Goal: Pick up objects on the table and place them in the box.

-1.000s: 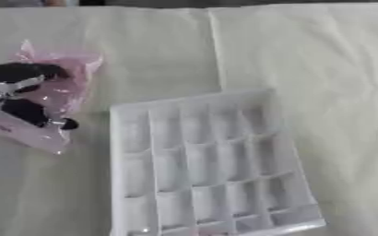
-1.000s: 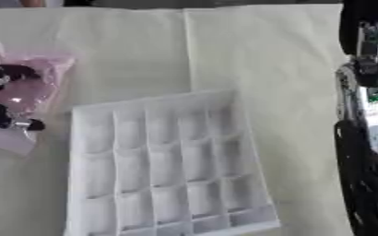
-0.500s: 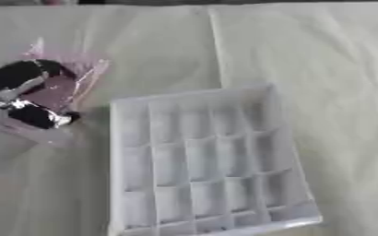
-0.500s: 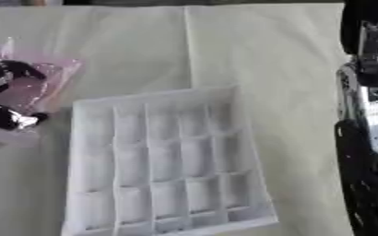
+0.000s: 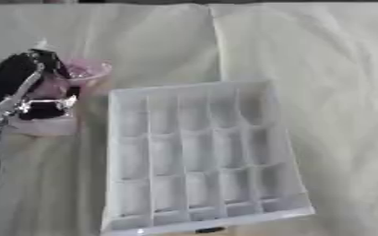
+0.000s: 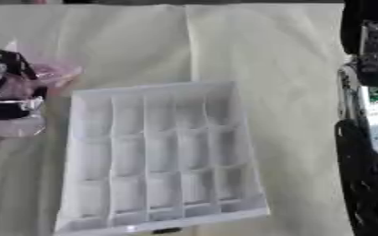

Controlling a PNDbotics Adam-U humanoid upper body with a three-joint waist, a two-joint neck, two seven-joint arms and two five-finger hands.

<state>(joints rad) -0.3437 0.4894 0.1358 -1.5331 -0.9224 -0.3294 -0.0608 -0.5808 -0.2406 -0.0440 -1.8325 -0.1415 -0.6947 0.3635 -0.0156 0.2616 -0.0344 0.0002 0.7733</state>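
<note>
Left robot hand (image 5: 32, 92) at far left, fingers curled round a pink translucent bag (image 5: 73, 87), holding it just beside the box's upper-left corner, outside it. White compartmented box (image 5: 200, 152) sits mid-table (image 5: 305, 50) on pale cloth, every cell showing white. Right arm (image 6: 369, 138) runs down the right edge; right robot hand: can't tell its state

One white divided box (image 5: 200, 156), one pink bag (image 5: 67, 99).
</note>
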